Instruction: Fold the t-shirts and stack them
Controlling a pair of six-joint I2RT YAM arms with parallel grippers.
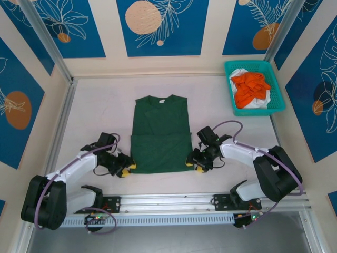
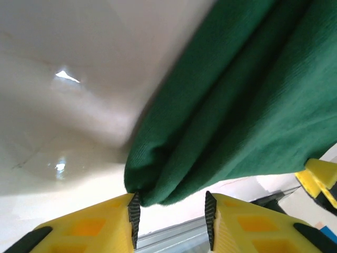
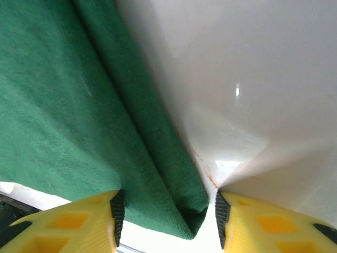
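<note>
Table [image 1: 95,105]: is lying pale under the whole scene, with a metal rail [image 1: 174,200] running along its near edge.
Green t-shirt [image 1: 160,132]: is lying flat at the table's centre, neck pointing to the far side. Its near part is doubled up, so a fold line is crossing the body.
Right arm [image 1: 247,153]: is reaching from its near right base inward to the garment's near right corner.
Left arm [image 1: 68,168]: is reaching from its near left base inward to the near left corner.
Teal basket [image 1: 260,111]: is sitting at the far right, well apart from the green t-shirt.
Orange t-shirt [image 1: 250,87]: is lying crumpled inside the basket.
White t-shirt [image 1: 263,102]: is lying in the basket, showing beneath the orange one.
Left gripper [image 2: 171,211]: is standing partly spread around the cloth corner. The fabric is touching one pad [image 2: 135,216], and a gap is showing at the other.
Right gripper [image 3: 167,211]: is straddling the other cloth corner, which is nearly filling the space between the fingers. It is not pinching yet.
</note>
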